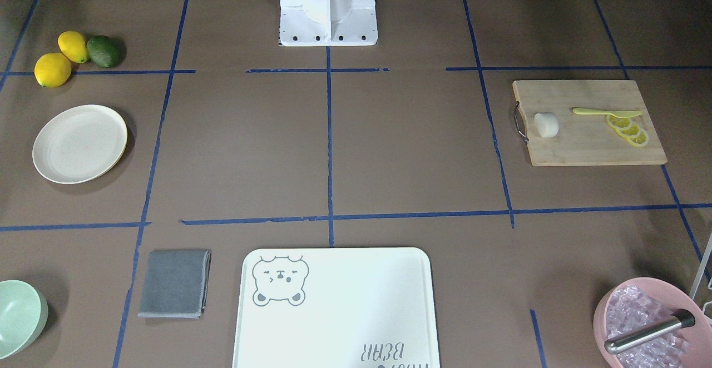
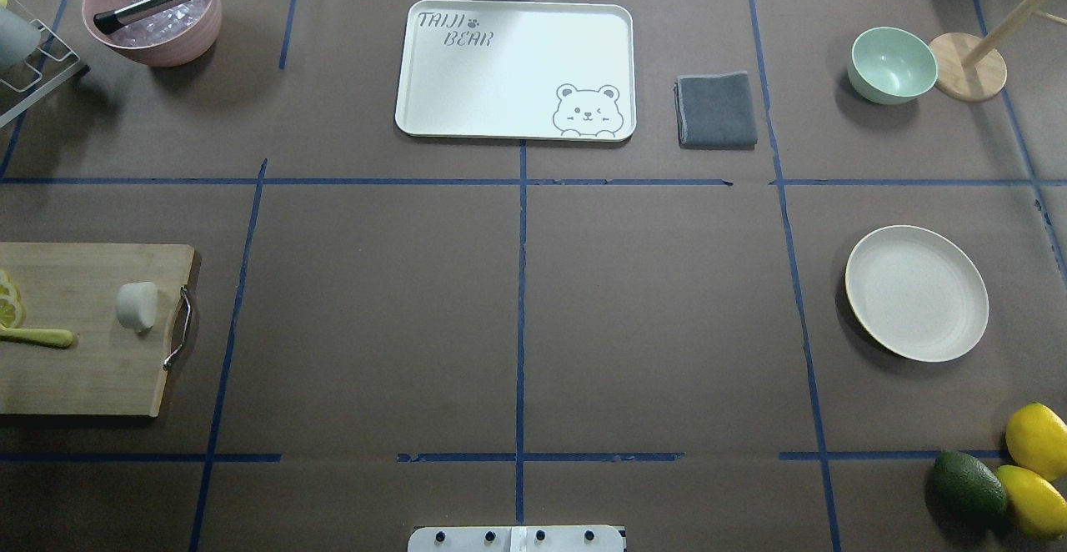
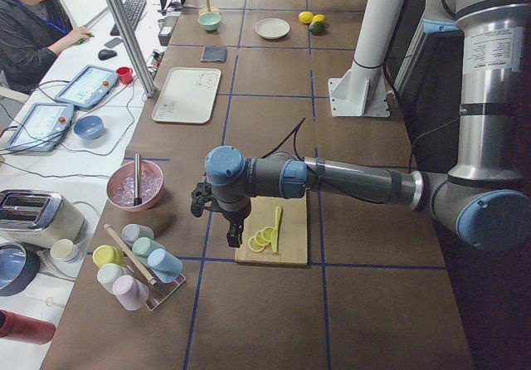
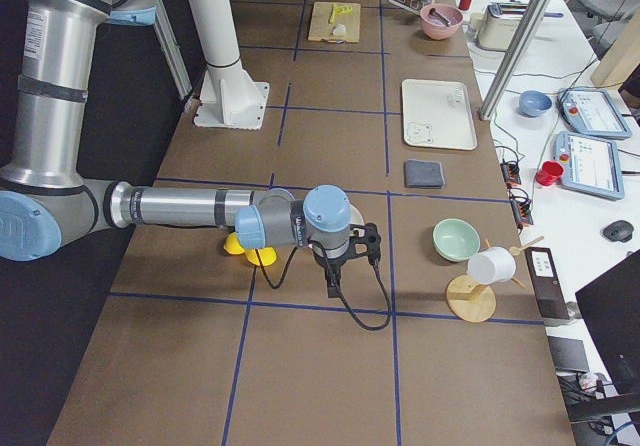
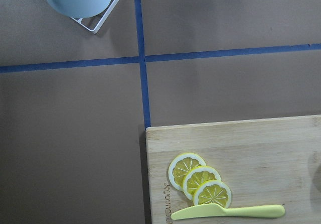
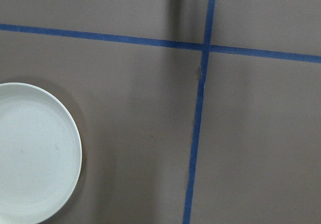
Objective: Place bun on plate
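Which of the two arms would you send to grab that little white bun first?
Probably the left. The bun lies on the cutting board at the robot's left end, and the left gripper hangs at that board's edge. The right gripper hangs near the plate, far from it.

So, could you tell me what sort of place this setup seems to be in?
Most likely a robotics lab staged as a mock kitchen: a table gridded with blue tape, teach pendants beside a seated person, and props like a cutting board with lemon slices.
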Controlling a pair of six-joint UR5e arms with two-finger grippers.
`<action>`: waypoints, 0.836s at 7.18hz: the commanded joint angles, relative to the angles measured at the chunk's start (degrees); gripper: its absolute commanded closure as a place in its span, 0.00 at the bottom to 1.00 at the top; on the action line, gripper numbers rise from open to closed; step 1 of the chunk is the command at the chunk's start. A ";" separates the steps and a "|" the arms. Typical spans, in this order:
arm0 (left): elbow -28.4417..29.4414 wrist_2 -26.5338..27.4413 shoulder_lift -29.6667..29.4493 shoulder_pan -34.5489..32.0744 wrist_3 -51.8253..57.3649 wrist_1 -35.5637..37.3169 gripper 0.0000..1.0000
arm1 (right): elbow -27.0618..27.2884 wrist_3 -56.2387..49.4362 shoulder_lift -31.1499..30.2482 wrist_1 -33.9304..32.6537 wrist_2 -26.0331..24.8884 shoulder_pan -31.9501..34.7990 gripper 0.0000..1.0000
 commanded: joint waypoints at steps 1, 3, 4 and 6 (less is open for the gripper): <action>-0.07 -0.01 -0.03 0.09 0.00 0.00 0.00 | -3.91 9.81 -0.13 11.37 -0.03 -5.61 0.00; -0.07 -0.01 -0.03 0.79 0.00 0.00 0.00 | -6.65 23.86 -0.04 23.94 -0.38 -11.24 0.00; -0.07 -0.01 -0.03 0.79 0.00 0.00 0.00 | -7.18 27.58 -0.04 27.30 -1.43 -14.05 0.00; 0.01 -0.01 -0.03 0.97 0.00 0.00 0.00 | -8.68 32.94 -0.04 32.32 -3.80 -18.97 0.00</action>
